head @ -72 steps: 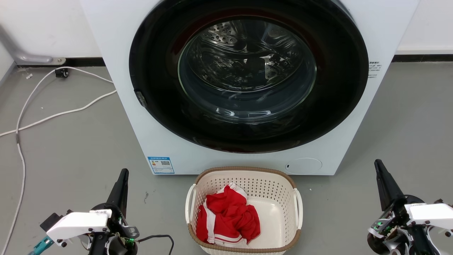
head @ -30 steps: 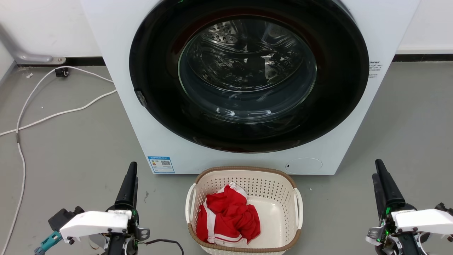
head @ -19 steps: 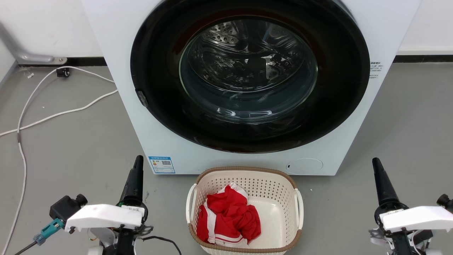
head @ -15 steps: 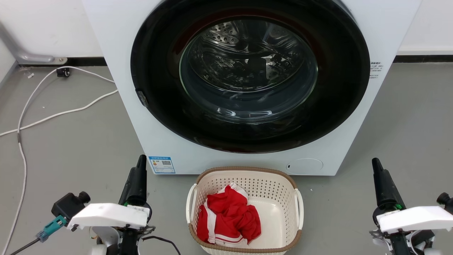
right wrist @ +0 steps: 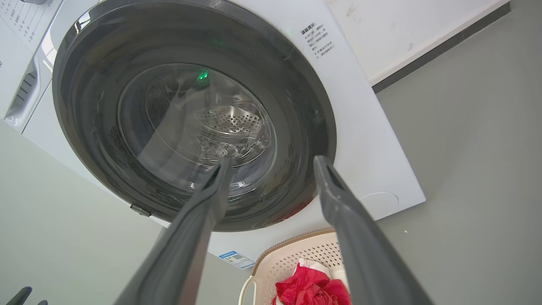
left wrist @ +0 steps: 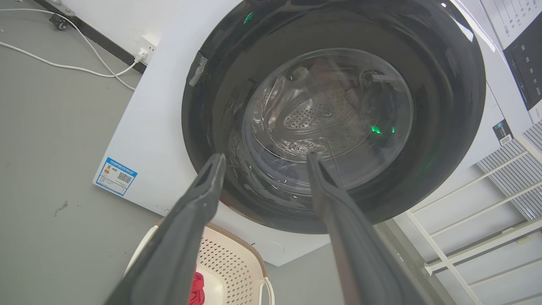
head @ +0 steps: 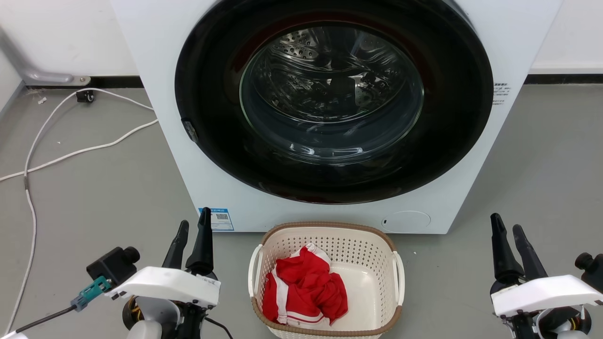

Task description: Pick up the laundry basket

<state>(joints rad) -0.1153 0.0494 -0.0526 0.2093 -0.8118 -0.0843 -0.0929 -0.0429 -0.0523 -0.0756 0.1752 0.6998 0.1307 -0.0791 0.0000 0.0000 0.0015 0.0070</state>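
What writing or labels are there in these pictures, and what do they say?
Blue sticker, lower left of the washing machine front: QR code and print, too small to read.
Dark print block, its right edge: too blurred to read.
Control panel print in the left wrist view: too small to read.
Nothing is legible.

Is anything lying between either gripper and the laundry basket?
Nothing visible does. Bare floor lies between the open left gripper, the open right gripper and the laundry basket. The washing machine stands behind it.
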